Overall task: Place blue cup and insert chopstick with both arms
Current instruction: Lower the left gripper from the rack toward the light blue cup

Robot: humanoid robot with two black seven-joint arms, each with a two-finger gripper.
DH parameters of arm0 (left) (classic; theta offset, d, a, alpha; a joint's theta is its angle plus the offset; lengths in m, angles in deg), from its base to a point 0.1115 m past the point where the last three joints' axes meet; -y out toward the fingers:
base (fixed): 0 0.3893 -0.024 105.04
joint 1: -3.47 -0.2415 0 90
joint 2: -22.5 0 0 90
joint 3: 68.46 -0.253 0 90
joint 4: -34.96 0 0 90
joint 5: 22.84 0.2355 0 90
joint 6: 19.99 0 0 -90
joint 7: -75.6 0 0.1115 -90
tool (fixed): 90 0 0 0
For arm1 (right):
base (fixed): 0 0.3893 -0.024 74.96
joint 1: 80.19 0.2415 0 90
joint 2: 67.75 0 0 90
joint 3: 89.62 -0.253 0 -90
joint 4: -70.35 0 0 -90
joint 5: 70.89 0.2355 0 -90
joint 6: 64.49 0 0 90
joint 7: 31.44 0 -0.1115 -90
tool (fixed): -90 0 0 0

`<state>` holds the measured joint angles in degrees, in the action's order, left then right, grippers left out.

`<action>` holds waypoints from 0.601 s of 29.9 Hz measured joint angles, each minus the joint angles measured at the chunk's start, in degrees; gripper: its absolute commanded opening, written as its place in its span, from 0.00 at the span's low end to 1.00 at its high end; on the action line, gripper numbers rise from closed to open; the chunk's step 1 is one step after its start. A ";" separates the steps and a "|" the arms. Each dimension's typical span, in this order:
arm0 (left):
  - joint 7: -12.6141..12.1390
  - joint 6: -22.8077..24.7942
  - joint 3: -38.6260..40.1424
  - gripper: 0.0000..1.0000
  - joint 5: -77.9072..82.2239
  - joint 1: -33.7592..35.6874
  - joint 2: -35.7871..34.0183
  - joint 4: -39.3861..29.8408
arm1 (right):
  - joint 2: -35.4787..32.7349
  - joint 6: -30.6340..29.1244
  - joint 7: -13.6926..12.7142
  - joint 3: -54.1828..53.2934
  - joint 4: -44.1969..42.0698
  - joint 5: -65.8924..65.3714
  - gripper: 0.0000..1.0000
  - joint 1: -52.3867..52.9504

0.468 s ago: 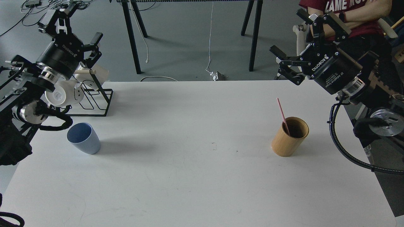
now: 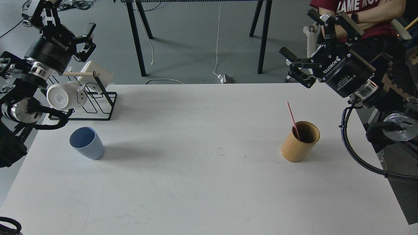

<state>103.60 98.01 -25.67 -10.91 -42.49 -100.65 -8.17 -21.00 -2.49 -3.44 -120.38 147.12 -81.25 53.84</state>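
Observation:
The blue cup (image 2: 86, 143) stands upright on the left side of the white table (image 2: 202, 182). On the right side, the pink chopstick (image 2: 291, 117) leans inside a tan bamboo cylinder (image 2: 299, 141). My left gripper (image 2: 63, 23) hangs high at the far left, above and behind the cup, open with nothing between its fingers. At the far right my right gripper (image 2: 296, 34) hovers above and behind the cylinder, open and empty as well.
A black wire rack (image 2: 98, 104) holding white mugs (image 2: 63, 96) sits at the table's back left, just below my left arm. A seated person (image 2: 369, 16) is behind my right arm. Black table legs (image 2: 138, 42) stand on the floor beyond the table.

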 measured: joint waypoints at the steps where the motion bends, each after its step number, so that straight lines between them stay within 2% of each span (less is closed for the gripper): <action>1: 0.00 0.00 0.38 0.99 -0.69 0.00 0.05 0.00 | -0.05 0.00 0.00 -0.13 0.04 0.00 0.99 0.00; 10: 0.00 0.00 1.06 0.99 -1.43 2.74 -0.96 -0.77 | -0.36 0.00 0.00 -0.52 0.17 -0.15 0.99 0.00; 18: 0.00 0.01 -0.74 0.99 10.68 4.43 -17.23 -7.70 | -2.04 0.00 0.00 -1.14 -0.03 -0.19 0.99 -0.80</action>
<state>103.61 98.02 -26.41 -0.22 -38.07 -117.88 -15.87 -23.04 -2.49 -3.44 -121.53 147.09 -81.44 53.05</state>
